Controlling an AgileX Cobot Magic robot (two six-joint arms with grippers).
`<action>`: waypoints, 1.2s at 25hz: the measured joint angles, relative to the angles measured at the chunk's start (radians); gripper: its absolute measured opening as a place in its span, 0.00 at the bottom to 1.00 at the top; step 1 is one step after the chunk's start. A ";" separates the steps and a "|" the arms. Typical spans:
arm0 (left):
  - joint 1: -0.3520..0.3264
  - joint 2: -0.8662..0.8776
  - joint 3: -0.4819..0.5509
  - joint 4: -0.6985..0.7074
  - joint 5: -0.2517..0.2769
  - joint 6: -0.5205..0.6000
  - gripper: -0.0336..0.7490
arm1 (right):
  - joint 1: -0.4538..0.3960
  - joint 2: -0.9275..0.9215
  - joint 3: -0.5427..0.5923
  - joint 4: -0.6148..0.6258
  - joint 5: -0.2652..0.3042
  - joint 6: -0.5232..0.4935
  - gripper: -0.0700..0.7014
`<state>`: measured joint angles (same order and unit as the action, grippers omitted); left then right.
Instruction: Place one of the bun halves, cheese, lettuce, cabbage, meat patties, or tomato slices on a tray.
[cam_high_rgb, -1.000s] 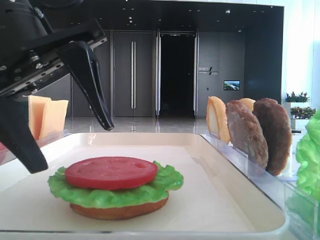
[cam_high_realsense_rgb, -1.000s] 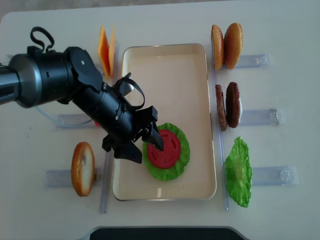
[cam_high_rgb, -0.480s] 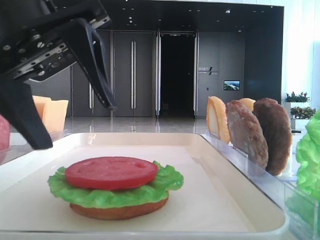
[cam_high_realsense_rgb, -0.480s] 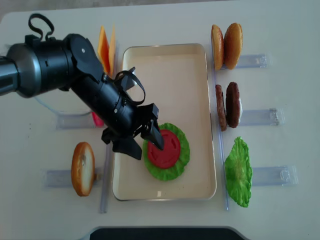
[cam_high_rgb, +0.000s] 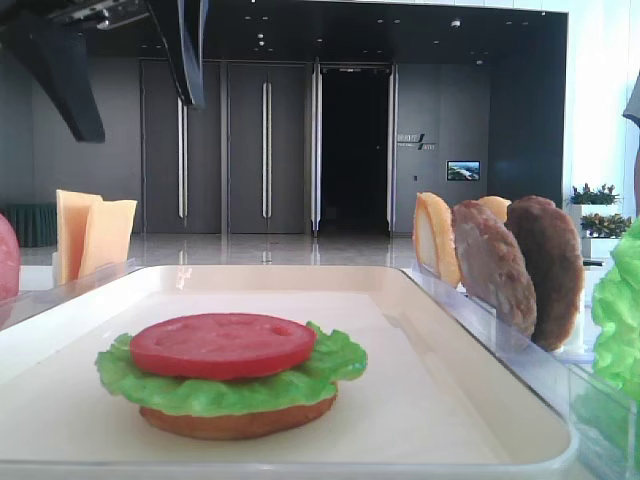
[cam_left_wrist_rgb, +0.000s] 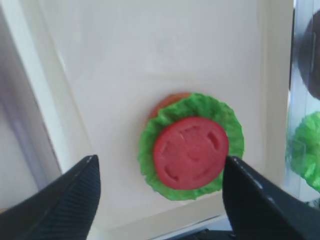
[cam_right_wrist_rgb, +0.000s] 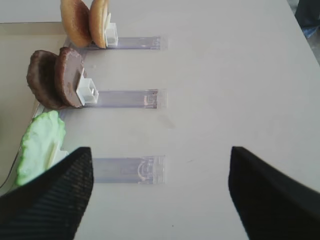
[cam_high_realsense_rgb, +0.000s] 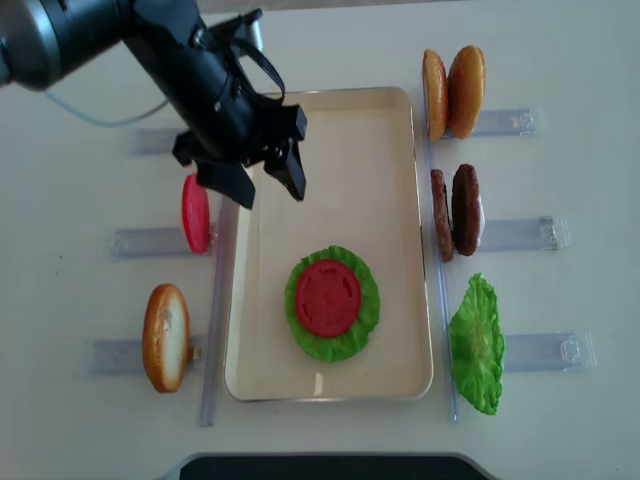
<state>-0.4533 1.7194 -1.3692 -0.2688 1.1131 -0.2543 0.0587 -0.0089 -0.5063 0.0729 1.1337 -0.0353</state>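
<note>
Tomato slice (cam_high_realsense_rgb: 327, 297) sits flat on the lettuce (cam_high_realsense_rgb: 333, 340), which covers a bun half (cam_high_rgb: 238, 420); whole stack at approx 6 o'clock of the tray (cam_high_realsense_rgb: 395, 375), well inside the rim. Slice looks smooth, pinkish-red, w/ faint moulded marks on top in the left wrist view, roughly centred on the ruffled green leaf. Bun only peeks out underneath, at the stack's edge.

Left gripper (cam_high_realsense_rgb: 262, 180) hangs above the tray's 10 o'clock corner, jaws spread wide, nothing between them. Right gripper (cam_right_wrist_rgb: 160, 195) hovers over bare table off to the tray's 3 o'clock side, fingers apart, empty too.

Risks from here, imo: stack is loose, nothing pins the layers, so a low pass by either arm could skid the tomato off the leaf. Next layer dropped off-centre could tilt the pile or tip it.

Further out: the meat patties (cam_high_realsense_rgb: 455, 210) and more bun halves (cam_high_realsense_rgb: 452, 92) stand on edge in clear holders at 3 o'clock. Spare tomato slice (cam_high_realsense_rgb: 195, 213) and one bun (cam_high_realsense_rgb: 165, 336) at 9 o'clock; a clumsy grab there may knock a neighbour over.
</note>
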 joint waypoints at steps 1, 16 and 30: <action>0.000 0.000 -0.033 0.045 0.022 -0.026 0.78 | 0.000 0.000 0.000 0.000 0.000 0.000 0.78; 0.041 0.000 -0.235 0.285 0.115 -0.084 0.78 | 0.000 0.000 0.000 0.000 0.000 0.000 0.78; 0.418 0.000 -0.235 0.423 0.116 0.078 0.78 | 0.000 0.000 0.000 0.000 0.000 0.000 0.78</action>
<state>-0.0352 1.7194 -1.6044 0.1540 1.2289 -0.1763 0.0587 -0.0089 -0.5063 0.0729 1.1337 -0.0353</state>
